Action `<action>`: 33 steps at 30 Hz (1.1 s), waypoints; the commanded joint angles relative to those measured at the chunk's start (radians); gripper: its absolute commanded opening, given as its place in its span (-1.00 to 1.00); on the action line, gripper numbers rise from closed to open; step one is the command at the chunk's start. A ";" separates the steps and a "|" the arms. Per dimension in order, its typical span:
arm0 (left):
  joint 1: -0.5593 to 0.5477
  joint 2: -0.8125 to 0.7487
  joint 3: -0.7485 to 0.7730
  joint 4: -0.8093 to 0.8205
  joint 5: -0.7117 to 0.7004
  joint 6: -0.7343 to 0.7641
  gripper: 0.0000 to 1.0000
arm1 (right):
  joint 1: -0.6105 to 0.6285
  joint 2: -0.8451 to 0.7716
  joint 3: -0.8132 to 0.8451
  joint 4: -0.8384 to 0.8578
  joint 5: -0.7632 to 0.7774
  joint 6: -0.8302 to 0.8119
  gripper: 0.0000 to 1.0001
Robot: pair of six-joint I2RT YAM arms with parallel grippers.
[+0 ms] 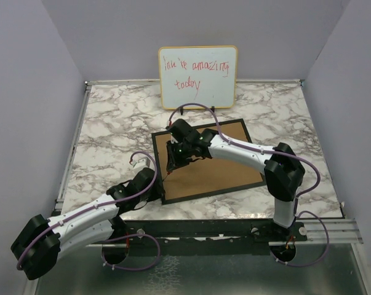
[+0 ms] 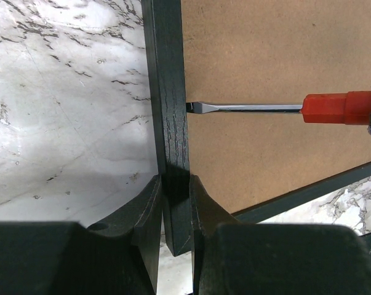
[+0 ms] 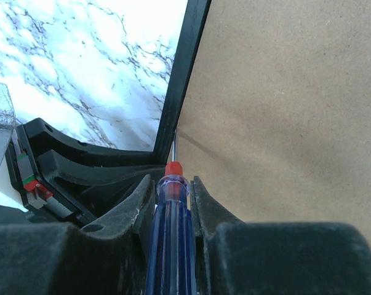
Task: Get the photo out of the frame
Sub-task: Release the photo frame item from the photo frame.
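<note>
The thin black rectangular picture frame (image 1: 211, 191) lay face down on the white-and-grey marbled table (image 1: 111, 123), its brown fibreboard back panel (image 2: 265, 55) uppermost; the photo was out of sight, presumably beneath that panel. The left gripper (image 2: 175, 184) was clamped across the frame's left rail close to the near-left corner, pinning it; the right gripper (image 3: 173, 184) was closed on a blue-handled, red-collared flat-blade screwdriver (image 2: 247, 107), whose tip sat at the seam where panel met left rail. The step in hand looked like prising the backing loose; no edge had lifted yet. The next move seemed to call for working the blade under the panel's edge and levering gently upward while the left claw held the frame flat.
</note>
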 commanded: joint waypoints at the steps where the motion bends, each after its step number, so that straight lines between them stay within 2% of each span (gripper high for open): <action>1: -0.018 -0.004 -0.042 -0.100 0.010 0.004 -1.00 | 0.045 0.062 0.049 -0.018 0.102 0.057 -0.99; 10: -0.019 -0.016 -0.044 -0.104 0.006 -0.002 -1.00 | 0.094 0.108 0.166 -0.094 0.174 0.088 -0.99; 14: -0.019 -0.015 -0.044 -0.110 0.001 -0.005 -1.00 | 0.089 0.089 0.130 -0.071 0.190 0.092 -0.99; 16: -0.019 -0.013 -0.044 -0.110 0.003 -0.005 -1.00 | 0.058 0.057 0.053 -0.002 0.095 0.096 -0.99; 19: -0.018 -0.015 -0.044 -0.108 0.004 -0.005 -1.00 | -0.002 0.007 -0.099 0.187 -0.098 0.139 -0.99; 28: -0.019 -0.005 -0.044 -0.109 0.011 -0.007 -1.00 | -0.153 -0.070 -0.426 0.566 -0.364 0.279 -0.99; 33: -0.018 0.001 -0.041 -0.107 0.010 -0.004 -1.00 | -0.172 -0.067 -0.428 0.546 -0.378 0.231 -0.99</action>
